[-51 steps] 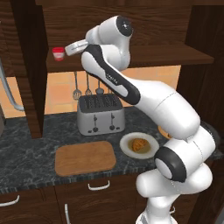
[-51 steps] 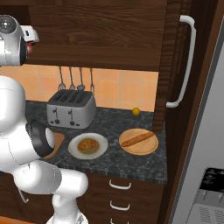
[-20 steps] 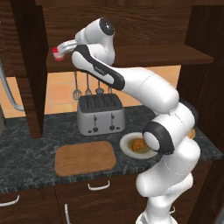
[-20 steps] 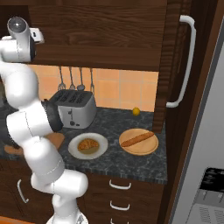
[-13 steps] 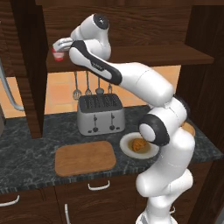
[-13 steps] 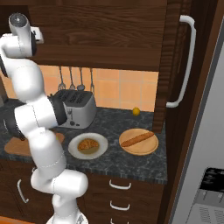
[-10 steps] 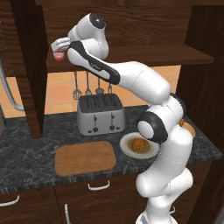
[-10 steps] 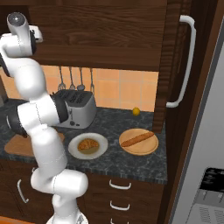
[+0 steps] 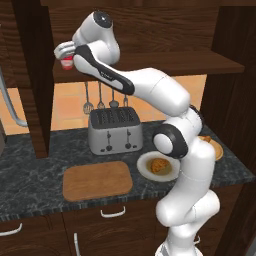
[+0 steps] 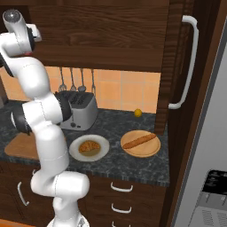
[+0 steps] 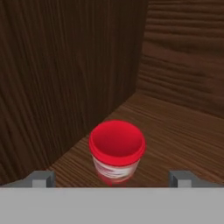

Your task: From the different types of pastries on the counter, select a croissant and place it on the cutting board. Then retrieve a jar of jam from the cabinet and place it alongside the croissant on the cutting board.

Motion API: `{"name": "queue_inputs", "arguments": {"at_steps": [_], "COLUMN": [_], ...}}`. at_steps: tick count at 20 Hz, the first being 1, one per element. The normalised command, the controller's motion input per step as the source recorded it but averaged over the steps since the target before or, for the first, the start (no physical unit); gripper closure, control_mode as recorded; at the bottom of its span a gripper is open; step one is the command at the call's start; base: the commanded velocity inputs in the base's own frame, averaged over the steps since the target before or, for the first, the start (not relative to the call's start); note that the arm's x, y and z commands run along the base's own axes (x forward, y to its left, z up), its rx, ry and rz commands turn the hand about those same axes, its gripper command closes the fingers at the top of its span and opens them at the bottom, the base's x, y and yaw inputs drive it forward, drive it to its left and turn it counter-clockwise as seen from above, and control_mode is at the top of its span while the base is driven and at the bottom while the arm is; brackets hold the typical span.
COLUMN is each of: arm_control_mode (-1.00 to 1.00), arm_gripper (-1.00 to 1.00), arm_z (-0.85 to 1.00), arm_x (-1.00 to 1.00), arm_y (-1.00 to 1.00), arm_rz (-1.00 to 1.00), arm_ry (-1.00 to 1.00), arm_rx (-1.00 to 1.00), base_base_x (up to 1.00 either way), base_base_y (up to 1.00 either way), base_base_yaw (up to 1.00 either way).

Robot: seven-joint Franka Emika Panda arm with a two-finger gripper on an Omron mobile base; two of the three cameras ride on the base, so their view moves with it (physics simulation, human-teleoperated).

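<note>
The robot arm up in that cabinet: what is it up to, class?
The arm has reached to the cabinet shelf, with its gripper open on either side of the jam jar, which stands on the shelf, not yet gripped. Oddly, the croissant lies on the white plate, and the cutting board is bare, so that step is undone.

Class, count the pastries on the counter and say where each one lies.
2: the croissant on the white plate beside the toaster; the long thin pastry on the round wooden plate.

Cutting board (image 10: 20,148) partly behind arm (right base view).
</note>
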Motion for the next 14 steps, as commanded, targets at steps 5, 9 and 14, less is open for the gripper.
{"name": "queue_inputs", "arguments": {"at_steps": [5, 9, 14], "arm_control_mode": [-1.0, -1.0, -1.0], "arm_gripper": [-1.0, -1.0, -1.0], "arm_z": [-0.27, -0.15, -0.2], "arm_x": [0.0, 0.28, 0.32], "arm_y": [0.0, 0.0, 0.04], "arm_rz": [0.0, 0.0, 0.0], "arm_ry": [0.02, 0.0, 0.0], "arm_rx": [0.0, 0.0, 0.0], "base_base_x": [0.0, 0.0, 0.0], "base_base_y": [0.0, 0.0, 0.0], "base_base_yaw": [0.0, 0.0, 0.0]}}
